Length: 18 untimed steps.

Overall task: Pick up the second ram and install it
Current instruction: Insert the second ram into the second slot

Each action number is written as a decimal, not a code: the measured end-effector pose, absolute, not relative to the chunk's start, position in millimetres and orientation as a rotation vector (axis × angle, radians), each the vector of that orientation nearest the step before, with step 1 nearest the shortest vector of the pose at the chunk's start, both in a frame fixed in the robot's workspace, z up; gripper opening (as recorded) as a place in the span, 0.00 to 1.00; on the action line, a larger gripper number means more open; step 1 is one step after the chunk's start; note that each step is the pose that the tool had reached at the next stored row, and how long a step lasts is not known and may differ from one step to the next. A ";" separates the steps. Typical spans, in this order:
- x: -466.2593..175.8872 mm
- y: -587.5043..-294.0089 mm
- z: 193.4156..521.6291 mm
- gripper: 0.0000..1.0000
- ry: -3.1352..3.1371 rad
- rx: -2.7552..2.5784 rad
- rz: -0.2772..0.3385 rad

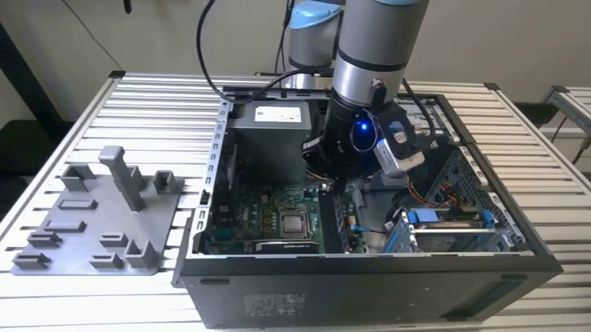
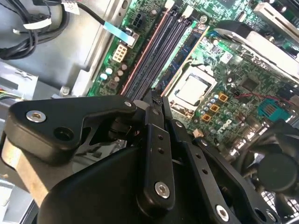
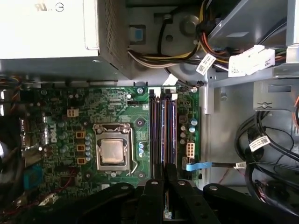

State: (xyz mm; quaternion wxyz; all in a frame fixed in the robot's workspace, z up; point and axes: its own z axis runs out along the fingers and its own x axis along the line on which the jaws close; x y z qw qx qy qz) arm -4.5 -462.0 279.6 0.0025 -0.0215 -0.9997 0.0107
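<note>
Gripper (image 3: 164, 179) low inside the open case, poised over the memory slots (image 3: 161, 130) beside the processor socket (image 3: 112, 153); fingers (image 2: 154, 140) drawn close, apparently clamped on the second ram (image 3: 166, 215), seen as a green and pale sliver between them. Judged mid-insertion: best done with the board edge parallel to one slot, upright and centred between the end latches. Straight, even downward press advised, no twist; risk of catching a neighbouring slot wall if tilted.

pincer (image 2: 156, 100) – matt black plastic | tray (image 1: 93, 228) – matt grey plastic | table (image 1: 157, 111) – ribbed metal
</note>
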 end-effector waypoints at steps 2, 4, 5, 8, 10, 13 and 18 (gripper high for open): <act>-5.3 -462.0 276.0 0.14 -3.136 -0.067 0.034; -6.5 -462.0 272.3 0.14 -3.136 -0.067 0.034; -7.0 -462.0 270.4 0.14 -3.136 -0.067 0.033; -7.6 -462.0 265.0 0.14 -3.136 -0.067 0.034; -7.7 -462.0 261.4 0.14 -3.136 -0.068 0.034; -8.0 -462.0 256.0 0.14 -3.135 -0.076 0.034; -9.9 -462.0 246.8 0.14 -3.135 -0.094 0.033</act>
